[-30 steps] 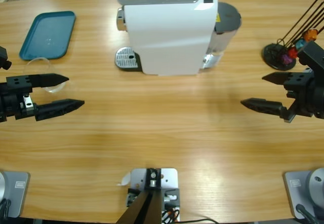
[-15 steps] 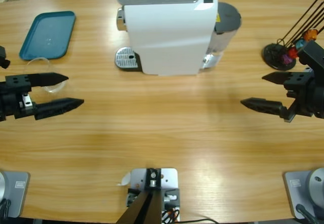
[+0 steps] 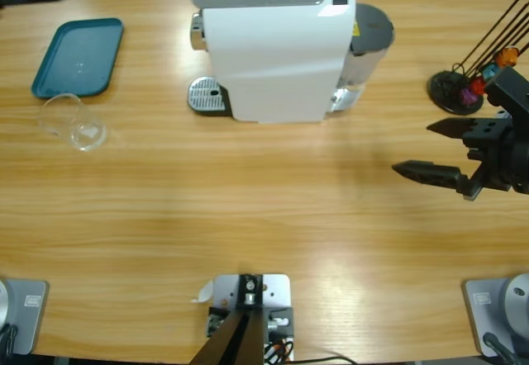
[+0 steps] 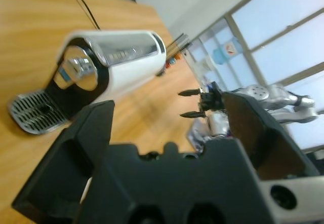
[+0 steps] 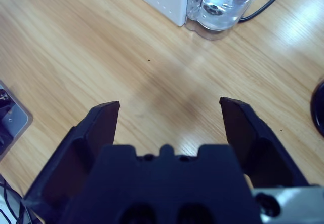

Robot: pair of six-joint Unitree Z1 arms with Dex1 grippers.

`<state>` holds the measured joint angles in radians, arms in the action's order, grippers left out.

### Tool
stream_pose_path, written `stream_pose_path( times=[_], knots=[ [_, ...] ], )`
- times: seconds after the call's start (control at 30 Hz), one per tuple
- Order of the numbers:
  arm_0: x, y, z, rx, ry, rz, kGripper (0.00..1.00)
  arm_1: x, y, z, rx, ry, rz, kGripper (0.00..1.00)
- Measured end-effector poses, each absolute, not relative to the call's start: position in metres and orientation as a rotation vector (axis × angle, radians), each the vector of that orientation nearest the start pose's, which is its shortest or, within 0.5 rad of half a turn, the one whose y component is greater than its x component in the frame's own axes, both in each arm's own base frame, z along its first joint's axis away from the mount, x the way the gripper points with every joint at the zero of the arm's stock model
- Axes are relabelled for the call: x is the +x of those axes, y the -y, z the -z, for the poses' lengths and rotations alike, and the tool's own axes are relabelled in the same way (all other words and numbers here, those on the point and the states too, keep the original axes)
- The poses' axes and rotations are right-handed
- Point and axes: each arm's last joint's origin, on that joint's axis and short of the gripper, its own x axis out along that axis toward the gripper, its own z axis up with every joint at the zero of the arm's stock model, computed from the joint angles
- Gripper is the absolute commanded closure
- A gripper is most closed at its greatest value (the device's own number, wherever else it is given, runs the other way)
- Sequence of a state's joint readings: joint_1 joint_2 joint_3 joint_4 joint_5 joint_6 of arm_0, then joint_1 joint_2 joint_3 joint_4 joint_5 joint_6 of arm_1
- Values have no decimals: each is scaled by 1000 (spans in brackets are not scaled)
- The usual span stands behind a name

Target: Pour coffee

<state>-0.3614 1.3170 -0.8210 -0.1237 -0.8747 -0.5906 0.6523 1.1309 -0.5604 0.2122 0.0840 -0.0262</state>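
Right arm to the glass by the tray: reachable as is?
Probably not directly. The right hand sits at the opposite end from the glass; bare table lies between, nothing blocks, but it's the whole table length.

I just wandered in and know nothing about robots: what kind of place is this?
Probably a robotics lab or test room set up like a coffee corner. A long wooden table carries a white coffee machine, a clear glass and a teal tray, with a robot gripper alongside. Big windows show behind.

Spread gripper (image 5: 169,113) above bare table (image 5: 91,46)
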Motion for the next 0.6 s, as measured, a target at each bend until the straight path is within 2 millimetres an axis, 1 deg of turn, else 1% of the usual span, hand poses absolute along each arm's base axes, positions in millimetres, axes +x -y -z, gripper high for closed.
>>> stream_pose_path(
  times=[0.1,0.17,0.27,0.43,0.6],
  knots=[
    [211,112,-342,-660,-790,1044,119,116,-94,-266,-248,-759,-708,142],
    [219,112,-337,-699,-819,1026,160,116,-94,-266,-248,-759,-708,142],
    [234,115,-328,-769,-873,1004,161,116,-94,-266,-248,-759,-708,140],
    [261,124,-326,-874,-915,1008,161,116,-94,-266,-248,-759,-708,138],
    [278,133,-325,-918,-925,1026,161,117,-94,-266,-248,-760,-708,138]
  ],
)
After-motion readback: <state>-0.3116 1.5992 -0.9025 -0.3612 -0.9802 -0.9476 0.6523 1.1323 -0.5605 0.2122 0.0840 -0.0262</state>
